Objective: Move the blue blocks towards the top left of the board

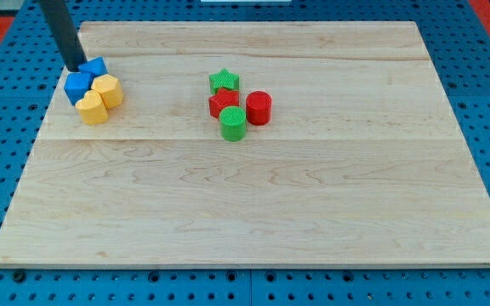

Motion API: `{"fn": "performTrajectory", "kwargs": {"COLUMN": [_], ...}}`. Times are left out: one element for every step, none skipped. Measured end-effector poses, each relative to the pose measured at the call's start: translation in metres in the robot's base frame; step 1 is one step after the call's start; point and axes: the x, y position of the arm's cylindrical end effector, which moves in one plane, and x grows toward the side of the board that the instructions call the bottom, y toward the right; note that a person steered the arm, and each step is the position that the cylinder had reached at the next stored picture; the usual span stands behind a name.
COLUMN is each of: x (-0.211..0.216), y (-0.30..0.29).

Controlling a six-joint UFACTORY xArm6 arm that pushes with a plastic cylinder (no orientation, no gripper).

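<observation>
Two blue blocks sit near the board's top left: a blue block [78, 85] and a second blue block [97, 66] just above and right of it. Two yellow blocks touch them: a yellow block [108, 89] at the right and a yellow block [92, 109] below. My tip [76, 67] comes down from the view's top left and rests at the upper left of the blue blocks, touching or almost touching them.
Near the board's upper middle stands a cluster: a green star [224, 82], a red star [222, 104], a red cylinder [259, 108] and a green cylinder [233, 123]. The wooden board [253, 212] lies on a blue pegboard.
</observation>
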Motion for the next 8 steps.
{"fn": "performTrajectory", "kwargs": {"x": [0.008,0.020,0.081,0.084,0.084,0.078,0.066,0.057], "y": [-0.034,-0.034,-0.033,-0.015,0.008,-0.006,-0.006,-0.006]}}
